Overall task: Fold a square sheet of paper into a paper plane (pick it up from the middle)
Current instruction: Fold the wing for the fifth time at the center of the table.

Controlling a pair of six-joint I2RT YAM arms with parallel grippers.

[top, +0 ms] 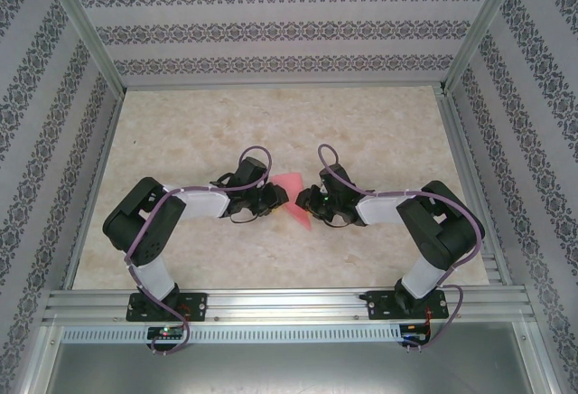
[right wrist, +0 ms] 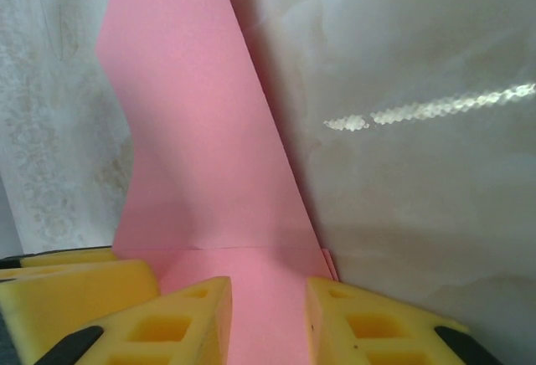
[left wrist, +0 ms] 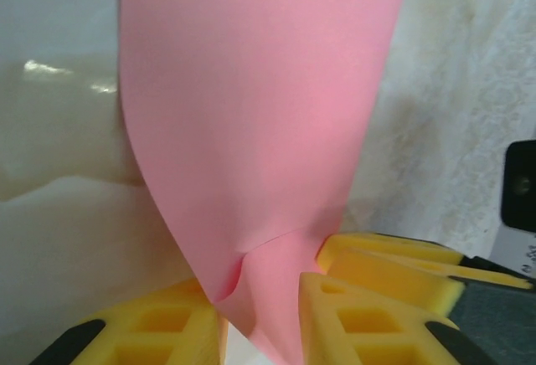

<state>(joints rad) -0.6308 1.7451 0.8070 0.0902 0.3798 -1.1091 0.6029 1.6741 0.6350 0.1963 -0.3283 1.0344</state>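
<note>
the counter (top: 271, 123) is a pale, cream marbled slab, boxed in on three sides by walls (top: 280, 32) papered in white with grey ornamental bands. slim aluminium posts (top: 86, 28) rise at the back corners, and a ribbed metal rail (top: 289, 304) runs along the near edge. up close, a bright streak of light (right wrist: 435, 105) glints on the stone-like surface.

Robot test cell in a lab, not a lived-in room. Boxed in by aluminium frame posts (top: 86, 37). Wall panels (top: 280, 28) papered in a striped damask print, a backdrop. Marble-look tabletop (top: 361, 123). Slotted aluminium rail (top: 289, 304) along the near edge carries two small arms, left arm (top: 153, 222) and right arm (top: 438, 222), with purple cables (top: 257, 154) looping off them.
</note>
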